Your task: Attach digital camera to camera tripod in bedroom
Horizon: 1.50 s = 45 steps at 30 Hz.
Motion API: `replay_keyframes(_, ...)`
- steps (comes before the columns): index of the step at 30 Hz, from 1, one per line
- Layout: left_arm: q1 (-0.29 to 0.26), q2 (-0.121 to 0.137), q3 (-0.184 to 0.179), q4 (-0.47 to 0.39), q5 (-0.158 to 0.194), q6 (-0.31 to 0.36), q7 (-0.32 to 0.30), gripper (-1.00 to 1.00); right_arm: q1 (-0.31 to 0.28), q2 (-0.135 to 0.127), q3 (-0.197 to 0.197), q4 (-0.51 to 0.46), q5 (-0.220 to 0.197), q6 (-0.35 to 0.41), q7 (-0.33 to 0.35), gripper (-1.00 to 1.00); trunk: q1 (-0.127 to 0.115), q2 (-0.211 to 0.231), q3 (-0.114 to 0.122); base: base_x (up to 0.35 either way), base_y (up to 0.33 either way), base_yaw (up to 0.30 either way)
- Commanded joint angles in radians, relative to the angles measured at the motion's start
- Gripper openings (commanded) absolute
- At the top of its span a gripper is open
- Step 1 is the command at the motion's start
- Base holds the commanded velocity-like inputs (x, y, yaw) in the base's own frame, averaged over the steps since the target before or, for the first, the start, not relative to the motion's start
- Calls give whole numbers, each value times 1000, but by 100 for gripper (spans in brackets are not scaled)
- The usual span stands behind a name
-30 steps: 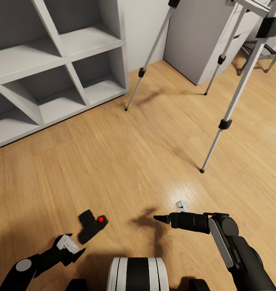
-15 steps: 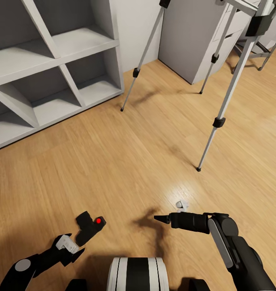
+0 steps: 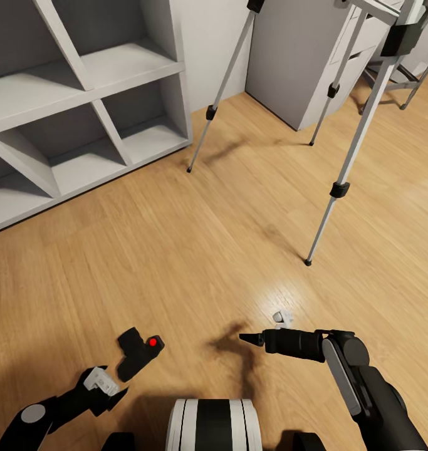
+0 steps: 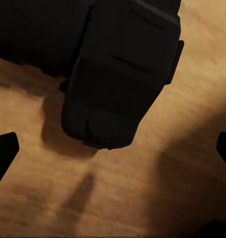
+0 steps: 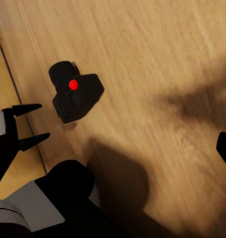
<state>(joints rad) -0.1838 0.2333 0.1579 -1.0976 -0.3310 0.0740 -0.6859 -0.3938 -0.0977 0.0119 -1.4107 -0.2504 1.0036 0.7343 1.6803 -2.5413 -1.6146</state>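
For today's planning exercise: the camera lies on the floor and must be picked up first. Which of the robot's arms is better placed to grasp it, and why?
Left. The left gripper is open, just short of the digital camera on the floor. The right gripper sits farther off.

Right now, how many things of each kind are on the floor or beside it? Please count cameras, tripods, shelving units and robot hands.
Cameras: 1, the camera lying on the floor.
Tripods: 1, the tripod standing on its three legs.
Shelving units: 1, the shelving.
Robot hands: 2, the left hand and the right hand.
Total: 5.
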Motion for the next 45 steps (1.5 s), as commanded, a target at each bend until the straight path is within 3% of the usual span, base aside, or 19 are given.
replay_keyframes(1,0,1,2,2,-4,7,-3,100,0,-1,1,0,-1,5,1,100,0,0,-1,0,0,0)
replay_keyframes(10,0,16,-1,17,-18,5,7,100,0,-1,0,1,-5,5,3,100,0,0,-1,0,0,0)
replay_keyframes(33,-6,15,-3,28,-53,-1,15,100,0,0,0,1,-8,7,13,100,0,0,-1,0,0,0)
replay_keyframes(39,-33,11,-3,72,-53,-49,15,100,0,-2,0,1,-10,7,14,100,0,0,-1,0,0,0)
replay_keyframes(40,-63,10,-2,127,-51,-97,16,100,0,-3,0,1,-10,7,15,100,0,0,-1,0,0,0)
replay_keyframes(45,-113,8,-2,234,-51,-144,16,100,0,-3,0,1,-10,6,16,100,0,0,-1,0,0,0)
